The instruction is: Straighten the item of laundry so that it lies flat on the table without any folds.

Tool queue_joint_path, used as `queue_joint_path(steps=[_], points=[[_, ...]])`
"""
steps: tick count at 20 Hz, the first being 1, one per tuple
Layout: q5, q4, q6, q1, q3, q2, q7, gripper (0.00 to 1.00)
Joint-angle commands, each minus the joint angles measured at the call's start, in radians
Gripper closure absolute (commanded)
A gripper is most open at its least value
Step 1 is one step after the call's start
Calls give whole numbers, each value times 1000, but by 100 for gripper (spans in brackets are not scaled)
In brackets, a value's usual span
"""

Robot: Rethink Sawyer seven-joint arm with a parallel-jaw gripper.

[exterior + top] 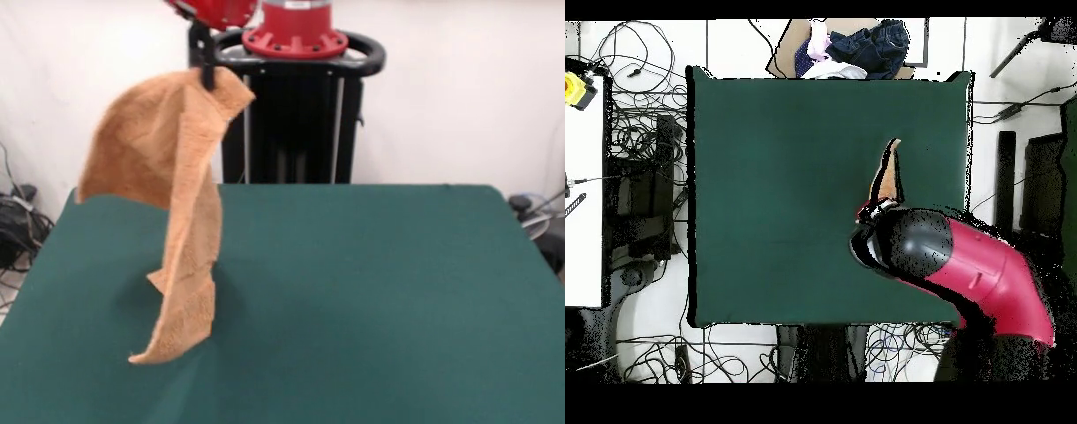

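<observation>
Orange-tan towel (pixel 172 212) hangs pinched at one edge in the gripper (pixel 207 78) jaws, its bottom corner grazing the tabletop (pixel 380 291); drag it low and slowly to unroll flat.

— From where I stand, one camera sits low across the table (pixel 371 291), facing the arm's base at twelve o'clock, close enough that the near corners are cut off.

— And the other hangs high overhead, looking straight down, base at six o'clock.

— Both share the green top and the hanging towel (pixel 168 203).
</observation>
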Motion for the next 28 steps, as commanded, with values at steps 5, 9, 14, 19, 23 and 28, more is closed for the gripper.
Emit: queue_joint_path(steps=[5, 9, 14, 19, 23, 28], points=[[114, 161, -78, 85, -19, 23, 261, 100], [161, 196, -128, 103, -13, 42, 273, 100], [228, 227, -274, 147, 1, 127, 341, 100], [307, 233, -401, 212, -9, 204, 415, 100], [376, 226, -453, 279, -34, 246, 469, 100], [455, 208, -540, 350, -56, 322, 519, 100]])
